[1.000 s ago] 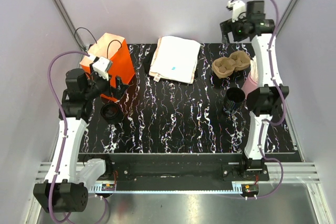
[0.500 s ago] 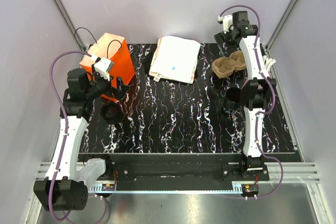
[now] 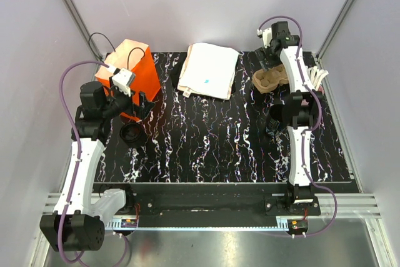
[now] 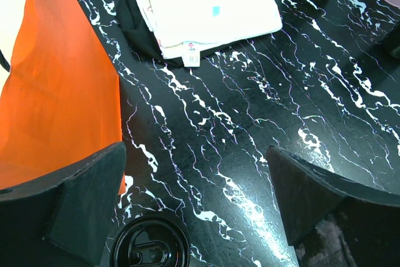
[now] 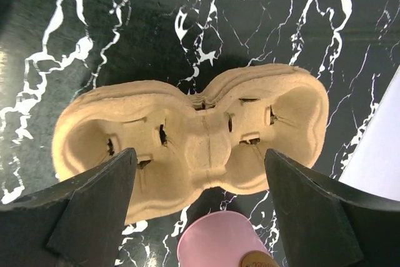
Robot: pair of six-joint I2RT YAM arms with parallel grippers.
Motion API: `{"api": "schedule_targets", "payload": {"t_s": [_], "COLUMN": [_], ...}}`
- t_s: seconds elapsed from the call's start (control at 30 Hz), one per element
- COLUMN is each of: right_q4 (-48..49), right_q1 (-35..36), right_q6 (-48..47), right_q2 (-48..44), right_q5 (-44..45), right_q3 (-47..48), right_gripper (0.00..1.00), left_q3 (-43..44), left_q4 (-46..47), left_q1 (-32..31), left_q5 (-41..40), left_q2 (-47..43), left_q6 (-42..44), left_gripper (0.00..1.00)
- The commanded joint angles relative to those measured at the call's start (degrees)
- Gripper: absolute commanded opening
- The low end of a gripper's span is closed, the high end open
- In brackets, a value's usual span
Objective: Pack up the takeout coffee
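Here, the left gripper (image 4: 195, 154) hangs with its jaws spread wide beside the orange bag (image 3: 134, 67), above a flat black lid (image 4: 150, 248), holding nothing. Farther right, the right gripper (image 5: 199, 154) hovers with its jaws apart over the 2-cup cardboard carrier (image 5: 206, 123), gripping nothing. The takeout coffee (image 3: 274, 119) stands on the table (image 3: 212, 142) near that carrier, partly hidden by the right arm (image 3: 301, 112).

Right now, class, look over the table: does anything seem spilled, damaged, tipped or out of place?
Nothing looks spilled or broken. The one oddity is the white cloth stack, which lies slightly askew, with a dark piece poking out from under its left side. The cardboard cup carrier sits flat, wells up.
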Motion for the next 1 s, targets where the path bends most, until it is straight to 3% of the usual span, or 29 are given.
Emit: {"api": "schedule_targets", "payload": {"t_s": [0.0, 0.4, 0.97], "right_q4": [-0.3, -1.8, -4.7], "right_q1": [0.1, -3.0, -4.0], "right_q6": [-0.5, 1.1, -0.8], "right_q2": [1.6, 3.0, 4.2], "right_q5": [2.5, -3.6, -9.7], "right_q3": [2.6, 2.3, 2.7], "right_gripper": [0.88, 0.78, 0.72], "left_q3": [0.1, 0.1, 0.4], "left_q4": [2.4, 2.3, 2.2], "left_q1": [-0.1, -0.2, -0.2], "left_q5": [2.1, 2.4, 2.3], "left_q2": [0.3, 1.4, 1.7], "left_q6": [0.4, 0.4, 0.4], "left_gripper": [0.99, 0.99, 0.99]}}
